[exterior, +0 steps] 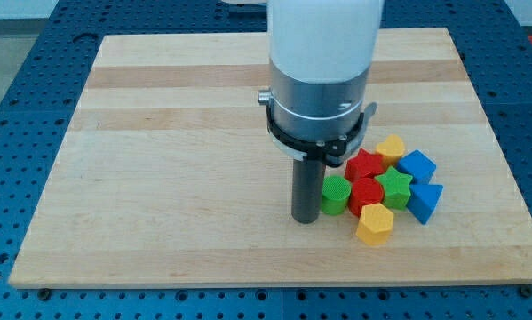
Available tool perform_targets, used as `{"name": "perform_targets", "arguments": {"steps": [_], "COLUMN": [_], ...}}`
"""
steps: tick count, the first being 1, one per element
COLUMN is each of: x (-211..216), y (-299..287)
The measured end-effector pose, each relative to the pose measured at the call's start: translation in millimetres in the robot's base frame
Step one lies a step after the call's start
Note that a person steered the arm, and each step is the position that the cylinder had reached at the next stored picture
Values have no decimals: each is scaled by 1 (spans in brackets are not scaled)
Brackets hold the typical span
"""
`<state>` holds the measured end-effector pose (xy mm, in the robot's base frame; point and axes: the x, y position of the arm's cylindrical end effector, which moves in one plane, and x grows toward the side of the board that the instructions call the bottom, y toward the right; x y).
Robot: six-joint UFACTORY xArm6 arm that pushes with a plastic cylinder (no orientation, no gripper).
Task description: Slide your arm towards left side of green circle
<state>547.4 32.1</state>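
A pale wooden board (159, 160) made of glued planks, its grain running from the view's left to the view's right, lies on a blue perforated table (8, 80). The left half of the board carries only bare, smooth wood.

Near the middle, the arm (323, 53) comes down from the view's top as a wide white cylinder, then a brushed metal collar ringed by a black clamp. Below that hangs the straight dark rod, upright, and my tip (305, 219) rests on the board. There is no pincer on this arm, so nothing opens, closes or grips; the rod simply ends at the tip.

Just to the right of the rod sits the green circle (336, 195), a short ribbed cylinder with a matte plastic look. My tip stands at its left side, right beside it; whether they touch cannot be told.

Further right the blocks crowd together, all matte plastic with ridged sides. A red block (365, 192) of unclear shape touches the green circle, and a second red block (363, 164), star-like, sits above it. A yellow hexagon (375, 224) lies at the view's bottom of the cluster. A green star (394, 185) is in the middle, with another yellow block (391, 147) above it. A blue block (416, 164) and a blue triangle (425, 200) close the group on the right.
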Motion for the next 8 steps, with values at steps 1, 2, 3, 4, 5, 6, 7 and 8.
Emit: {"name": "perform_targets", "arguments": {"steps": [1,2,3,4,5,6,7,8], "x": [0,0,8,12,-40,-44,-41,-40], "y": [1,23,-19,-29,-40,-40,-11,0]}}
